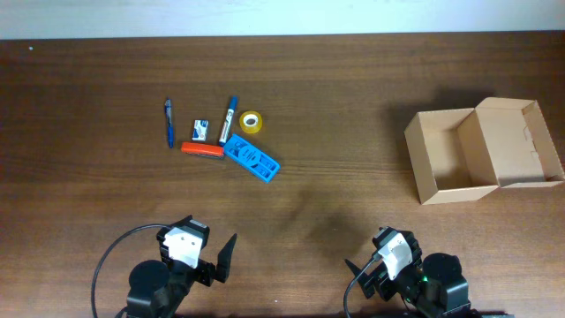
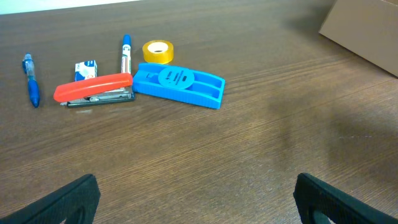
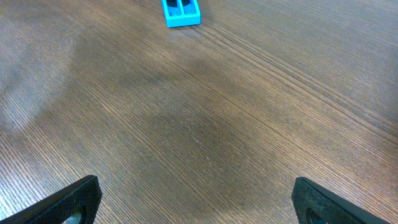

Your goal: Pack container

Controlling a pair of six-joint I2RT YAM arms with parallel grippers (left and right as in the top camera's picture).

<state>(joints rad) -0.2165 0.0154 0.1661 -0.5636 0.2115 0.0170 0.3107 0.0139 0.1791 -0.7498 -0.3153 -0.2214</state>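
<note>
Brown cardboard makes the container (image 1: pixel 441 150). It stands open on the wooden table (image 1: pixel 335 97), with its flap lid turned back to the right. It is in front of my right claw (image 3: pixel 199 205) and somewhat to its right, well apart from it. From my left claw (image 2: pixel 199 205) it lies far to the front right, and only a corner shows there.

Both my claws are released. Their fingers stand wide apart above the table, and nothing is between them.

In front of my left claw and a little to its left lies a small group of stationery. The blue flat box (image 2: pixel 179 85) is the nearest. The red stapler (image 2: pixel 93 89) lies just beside its left end. Behind these are a yellow tape roll (image 2: pixel 158 51), a marker (image 2: pixel 126 53) and a small white and blue packet (image 2: pixel 86 70). A blue pen (image 2: pixel 31 81) lies farthest to the left, apart from the others. My right claw sees only the end of the blue flat box, far in front.
</note>
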